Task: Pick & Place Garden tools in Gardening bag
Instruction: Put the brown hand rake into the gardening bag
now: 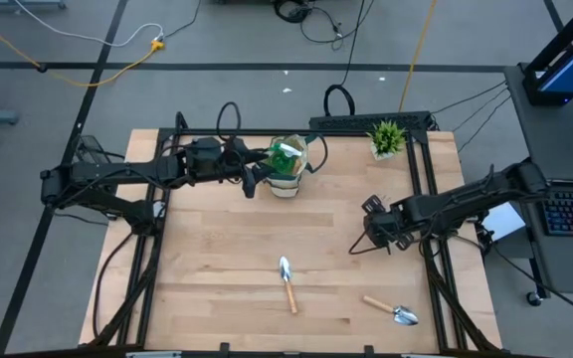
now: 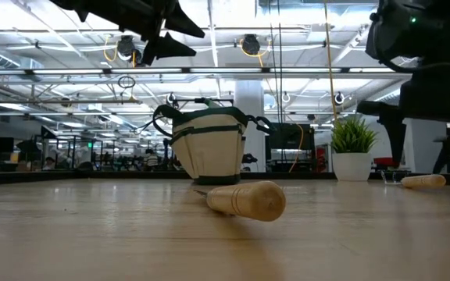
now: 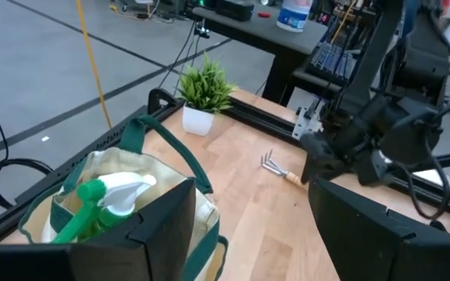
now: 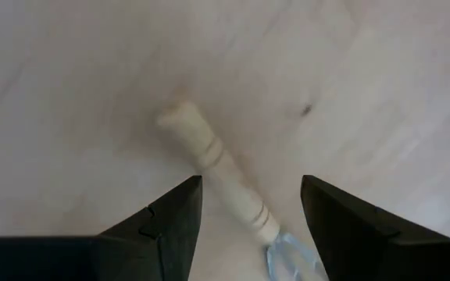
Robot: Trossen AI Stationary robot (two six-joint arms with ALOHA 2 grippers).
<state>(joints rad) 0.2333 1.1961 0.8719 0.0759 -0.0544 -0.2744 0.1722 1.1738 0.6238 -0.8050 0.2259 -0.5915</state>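
High view: pale wooden table (image 1: 217, 259) w/ black frame. Largest item is the beige fabric gardening bag w/ dark green band (image 1: 288, 167), standing at the far edge, centre. A green spray bottle (image 3: 100, 204) w/ white trigger head already sits inside it, so at least one tool is packed; can't tell what else is in there.

Left gripper (image 1: 254, 181) hangs just beside the bag on its left, fingers spread wide, nothing between them. Right gripper (image 4: 248, 204) is over the right part of the table, jaws also wide apart, empty, poised directly above the wooden handle of a small silver fork rake (image 4: 221, 176) lying flat; not touching it as far as I can tell.

Still out on the table: a wooden-handled silver trowel (image 1: 287, 282) near front centre, and a second wooden-handled silver trowel (image 1: 394, 310) at front right, well apart from the bag. A small potted green plant in a white pot (image 1: 387, 138) stands at the far right edge; not part of the job.

Judgement: early-to-mid task. One tool in, three visibly left; rake looks like the next pick.
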